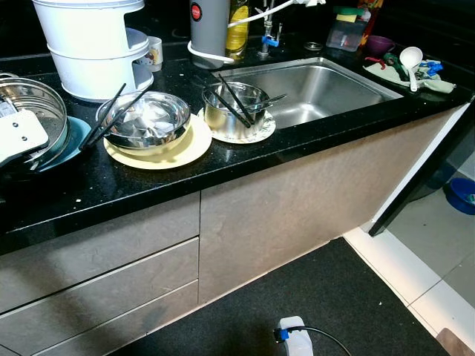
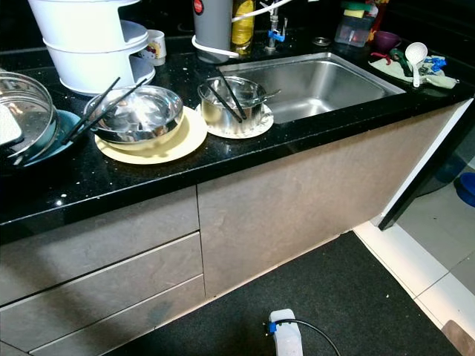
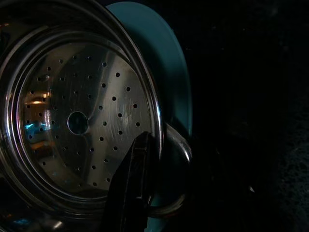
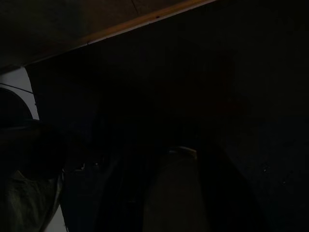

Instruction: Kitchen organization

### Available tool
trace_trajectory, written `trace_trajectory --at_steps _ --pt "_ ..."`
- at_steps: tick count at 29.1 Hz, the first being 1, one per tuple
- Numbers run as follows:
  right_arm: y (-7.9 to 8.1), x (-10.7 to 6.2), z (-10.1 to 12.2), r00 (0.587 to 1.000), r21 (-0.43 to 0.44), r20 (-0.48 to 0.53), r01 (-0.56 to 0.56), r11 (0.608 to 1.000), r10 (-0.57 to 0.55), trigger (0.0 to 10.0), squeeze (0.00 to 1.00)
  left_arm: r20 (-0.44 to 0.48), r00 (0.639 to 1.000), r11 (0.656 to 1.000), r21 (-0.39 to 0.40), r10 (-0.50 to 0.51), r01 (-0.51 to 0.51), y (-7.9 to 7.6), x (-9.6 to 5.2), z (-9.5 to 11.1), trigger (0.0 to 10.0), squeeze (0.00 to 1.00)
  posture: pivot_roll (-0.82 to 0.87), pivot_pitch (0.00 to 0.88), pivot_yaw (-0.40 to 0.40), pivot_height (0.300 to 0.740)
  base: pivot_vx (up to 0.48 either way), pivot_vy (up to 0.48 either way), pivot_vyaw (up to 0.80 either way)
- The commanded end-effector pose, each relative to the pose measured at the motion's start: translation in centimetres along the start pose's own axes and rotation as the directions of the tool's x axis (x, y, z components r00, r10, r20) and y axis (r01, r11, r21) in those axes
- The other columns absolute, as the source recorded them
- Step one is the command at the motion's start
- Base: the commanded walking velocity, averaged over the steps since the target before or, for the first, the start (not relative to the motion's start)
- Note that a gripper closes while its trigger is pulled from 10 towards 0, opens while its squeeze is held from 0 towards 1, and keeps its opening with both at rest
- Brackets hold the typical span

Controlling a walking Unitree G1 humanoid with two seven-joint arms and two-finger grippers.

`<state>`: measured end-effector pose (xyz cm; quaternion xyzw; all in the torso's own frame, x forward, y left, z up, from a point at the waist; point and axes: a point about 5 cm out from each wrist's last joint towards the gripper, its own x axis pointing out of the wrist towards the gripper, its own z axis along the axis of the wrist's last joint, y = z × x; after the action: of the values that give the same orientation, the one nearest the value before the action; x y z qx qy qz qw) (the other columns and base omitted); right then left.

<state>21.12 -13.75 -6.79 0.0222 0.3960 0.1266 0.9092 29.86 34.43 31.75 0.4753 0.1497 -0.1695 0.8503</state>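
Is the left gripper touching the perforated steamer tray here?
Touching. In the left wrist view, a black finger lies across the rim of the perforated steamer tray, which sits on a teal plate; no gap shows between them.

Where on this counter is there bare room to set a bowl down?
The front strip of black counter before the cream plate is bare, and so is the sink basin. Between the steamer pot and the sink it is crowded.

Glossy black speckled stone forms the surface (image 1: 245, 159). A brushed steel sink (image 1: 312, 89) gleams at two o'clock. Polished metal bowls (image 1: 145, 119) mirror the light, one on a matt cream plate (image 1: 189, 144). The perforated steel steamer tray (image 3: 82, 121) shines; white plastic steamer tiers (image 1: 89, 44) look smooth.
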Motion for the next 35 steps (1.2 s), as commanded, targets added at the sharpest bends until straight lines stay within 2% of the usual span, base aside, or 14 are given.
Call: trace_trajectory --at_steps 1,3,9,11,14,17,24,25,26,30,31,32,33,35 --pt "0.0 -0.2 -0.8 1.000 0.010 -0.030 0.004 1.000 -0.004 10.0 0.00 -0.033 0.999 0.999 0.016 -0.035 0.036 -0.3 0.0 0.0 0.0 0.00 0.01 0.149 -0.046 0.740 0.000 0.000 0.00" --pt "0.0 -0.2 -0.9 1.000 0.010 -0.031 0.004 1.000 -0.004 10.0 0.00 -0.027 1.000 0.999 0.037 -0.006 0.007 0.3 -0.5 0.8 0.0 0.00 0.00 0.153 -0.045 0.740 0.000 0.000 0.00" --pt "0.0 -0.2 -0.9 0.999 0.010 -0.032 0.004 1.000 -0.004 10.0 0.00 0.015 1.000 1.000 0.026 0.007 -0.007 1.0 -1.4 2.2 0.0 0.00 0.00 0.153 -0.045 0.740 0.000 0.000 0.00" --pt "0.0 -0.2 -1.0 0.999 0.011 -0.032 0.003 1.000 -0.003 10.0 0.00 -0.003 0.999 0.998 0.062 0.034 -0.034 1.7 -2.2 2.6 0.0 0.00 0.01 0.156 -0.044 0.740 0.000 0.000 0.00" --pt "0.1 -0.2 -1.0 0.999 0.011 -0.032 0.003 1.000 -0.002 10.0 0.00 -0.020 0.999 0.996 0.080 0.044 -0.042 1.9 -2.6 2.6 0.0 0.00 0.01 0.156 -0.043 0.740 0.000 0.000 0.00" --pt "0.2 -0.2 -1.0 0.999 0.010 -0.033 -0.001 1.000 0.001 10.0 0.00 -0.070 0.997 0.995 0.103 0.020 -0.013 1.4 -2.4 2.0 0.0 0.00 0.01 0.156 -0.044 0.740 0.000 0.000 0.00" --pt "0.3 -0.1 -1.0 0.999 0.010 -0.032 -0.002 1.000 0.003 10.0 0.00 -0.094 0.996 0.996 0.087 0.004 0.005 0.6 -1.7 1.0 0.0 0.00 0.01 0.157 -0.043 0.740 0.000 0.000 0.00" --pt "0.3 -0.1 -0.9 1.000 0.010 -0.031 -0.002 1.000 0.002 10.0 0.00 -0.103 0.995 0.997 0.081 0.010 -0.002 0.5 -1.4 0.7 7.7 0.00 0.01 0.157 -0.043 0.740 0.000 0.000 0.00" --pt "0.2 -0.1 -0.9 0.999 0.009 -0.032 -0.001 1.000 0.001 10.0 0.00 -0.113 0.993 0.996 0.086 0.034 -0.024 0.4 -1.0 0.3 10.0 0.00 0.01 0.157 -0.043 0.740 0.000 0.000 0.00" --pt "0.0 -0.2 -1.0 0.999 0.008 -0.034 0.003 1.000 -0.002 10.0 0.00 -0.122 0.990 0.995 0.074 0.076 -0.068 0.3 -0.1 -0.4 10.0 0.00 0.01 0.153 -0.044 0.740 0.000 0.000 0.00" --pt "0.0 -0.2 -1.0 0.999 0.008 -0.034 0.003 1.000 -0.003 10.0 0.00 -0.120 0.990 0.996 0.060 0.079 -0.073 0.3 0.0 -0.5 10.0 0.61 0.00 0.150 -0.043 0.740 0.000 0.000 0.00" --pt "0.0 -0.2 -1.0 0.999 0.008 -0.034 0.003 1.000 -0.003 10.0 0.00 -0.115 0.989 0.995 0.052 0.089 -0.083 0.3 0.2 -0.5 10.0 0.84 0.00 0.150 -0.043 0.740 0.000 0.000 0.00" --pt "0.0 -0.2 -1.0 0.999 0.007 -0.033 0.003 1.000 -0.003 10.0 0.00 -0.108 0.989 0.994 0.045 0.103 -0.098 0.3 0.3 -0.5 10.0 1.00 0.00 0.148 -0.043 0.740 0.000 0.000 0.00" --pt "0.0 -0.2 -1.0 0.999 0.007 -0.033 0.004 1.000 -0.003 10.0 0.00 -0.108 0.988 0.992 0.060 0.114 -0.108 0.3 0.5 -0.5 10.0 1.00 0.00 0.147 -0.043 0.740 0.000 0.000 0.00"
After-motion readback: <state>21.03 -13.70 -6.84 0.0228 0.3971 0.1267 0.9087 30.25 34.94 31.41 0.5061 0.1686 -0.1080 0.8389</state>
